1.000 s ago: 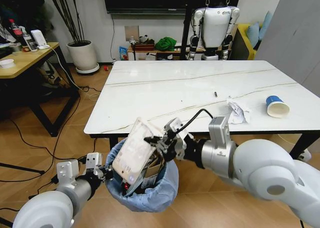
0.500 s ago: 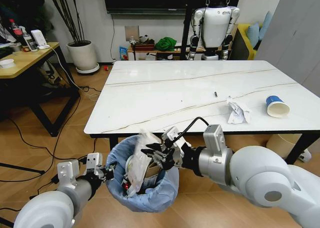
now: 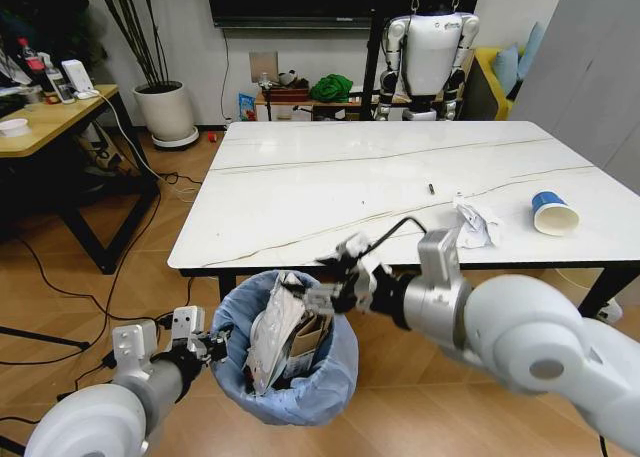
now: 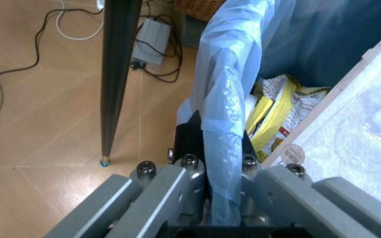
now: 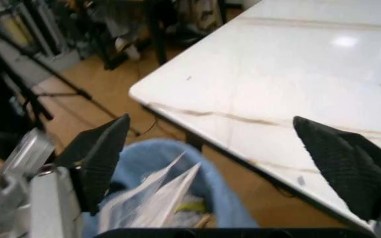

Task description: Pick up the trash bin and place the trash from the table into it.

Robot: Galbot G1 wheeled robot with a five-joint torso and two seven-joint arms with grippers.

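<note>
The trash bin, lined with a light-blue bag, hangs just below the table's near edge. My left gripper is shut on its rim, and the bag is pinched between the fingers. Clear plastic packaging, brown cardboard and a yellow wrapper lie inside. My right gripper hovers open over the bin's table-side rim with its pads wide apart and nothing held. Crumpled white paper and a blue-and-white cup lie on the table's right side.
A small dark bit lies on the table near the paper. A black table leg stands close beside the bin. A wooden desk, floor cables and a plant pot are on the left. Another robot stands behind the table.
My right gripper has let go of the clear plastic packaging, which has dropped down into the bin. The gripper has opened and risen slightly toward the table edge. The left gripper has not moved.
</note>
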